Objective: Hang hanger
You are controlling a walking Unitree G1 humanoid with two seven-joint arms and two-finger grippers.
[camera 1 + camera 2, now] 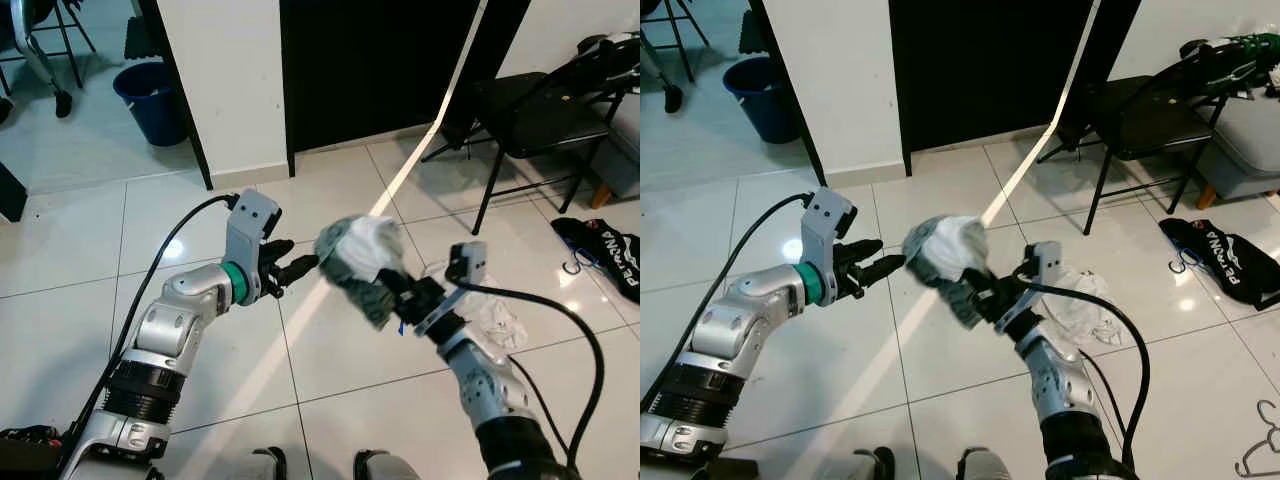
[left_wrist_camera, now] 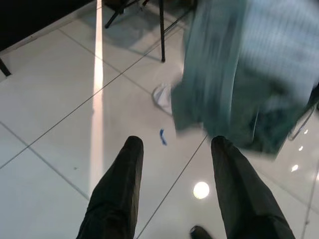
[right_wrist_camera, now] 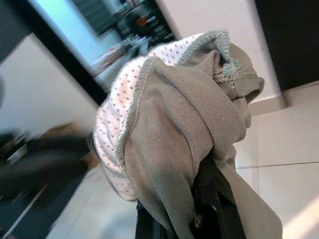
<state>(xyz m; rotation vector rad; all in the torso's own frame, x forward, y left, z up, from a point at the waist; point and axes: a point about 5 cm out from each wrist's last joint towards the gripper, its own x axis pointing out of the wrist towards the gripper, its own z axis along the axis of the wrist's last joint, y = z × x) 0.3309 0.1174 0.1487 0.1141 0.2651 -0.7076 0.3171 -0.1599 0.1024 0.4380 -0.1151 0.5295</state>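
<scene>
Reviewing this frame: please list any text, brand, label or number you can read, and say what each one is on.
"PE" then blurred letters, then "NA": white capitals on the black fabric bag with a red edge lying on the white tiled floor at the robot's right. The middle letters are too blurred to read for certain.

No other text is legible. The grey-green and white dotted cloth held in the right pincer carries a dot pattern, not lettering.

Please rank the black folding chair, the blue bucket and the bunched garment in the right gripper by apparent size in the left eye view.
1. Black folding chair, largest, despite standing farthest.
2. Bunched garment held in the right gripper.
3. Blue bucket.
The garment and bucket look close in size, and the garment is nearer the camera, so that order is unsure.
</scene>
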